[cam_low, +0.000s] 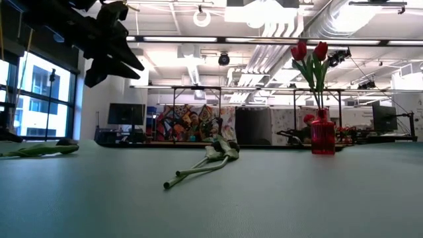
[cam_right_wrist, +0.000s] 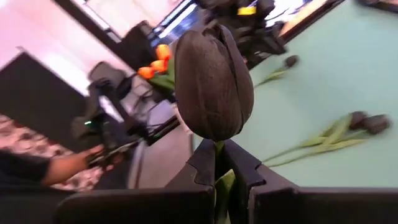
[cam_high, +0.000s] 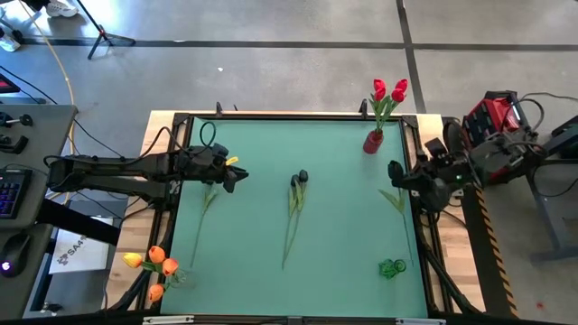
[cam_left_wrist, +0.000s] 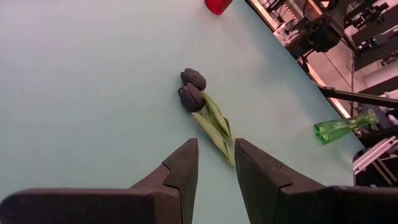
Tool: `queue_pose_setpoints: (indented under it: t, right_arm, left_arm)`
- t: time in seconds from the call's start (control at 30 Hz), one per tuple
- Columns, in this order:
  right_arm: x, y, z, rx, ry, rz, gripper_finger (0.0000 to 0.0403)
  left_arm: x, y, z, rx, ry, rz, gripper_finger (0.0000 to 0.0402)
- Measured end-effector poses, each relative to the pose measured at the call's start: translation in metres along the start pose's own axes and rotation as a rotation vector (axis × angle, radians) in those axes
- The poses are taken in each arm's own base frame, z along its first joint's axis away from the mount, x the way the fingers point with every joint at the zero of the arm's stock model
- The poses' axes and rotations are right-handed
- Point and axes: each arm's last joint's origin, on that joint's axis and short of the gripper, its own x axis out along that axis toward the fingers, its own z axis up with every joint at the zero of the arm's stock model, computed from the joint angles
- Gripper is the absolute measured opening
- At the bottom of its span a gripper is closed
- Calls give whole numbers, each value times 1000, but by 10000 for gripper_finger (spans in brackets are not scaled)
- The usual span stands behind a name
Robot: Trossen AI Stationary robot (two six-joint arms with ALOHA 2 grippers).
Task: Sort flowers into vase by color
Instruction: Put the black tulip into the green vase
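My right gripper is at the table's right edge, raised and shut on a dark near-black flower. My left gripper hovers over the table's left part, open, with nothing between its fingers. Under the left arm another flower lies flat on the table. Two dark flowers lie side by side mid-table. A red vase with two red flowers stands at the far right. Orange flowers stand in a clear vase at the near left corner. A green vase is near the near right corner. My right gripper pinches the dark flower's stem just under the bud between its two fingers. The fingers come about level from the table's right, across the stem. The bud stands just past the fingertips. The stem and leaf trail from the gripper toward the near edge.
The table's green top has free room between the mid-table flowers and the right edge. A red machine and cables sit beyond the right edge. The room's desks and screens show beyond the far edge in the low view.
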Motion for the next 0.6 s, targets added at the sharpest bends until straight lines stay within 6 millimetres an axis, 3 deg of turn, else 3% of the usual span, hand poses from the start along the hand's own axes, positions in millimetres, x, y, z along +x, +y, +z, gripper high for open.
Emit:
queue_pose_setpoints:
  t: [0.27,0.43,0.6]
  right_arm:
    - [12,23,0,17,-35,123,0]
    - [28,44,-16,-61,47,198,0]
    - [25,58,-23,-145,11,253,0]
  left_arm:
    - [0,0,0,5,-1,3,92]
    - [0,0,0,-27,0,2,92]
    - [0,0,0,-33,0,2,92]
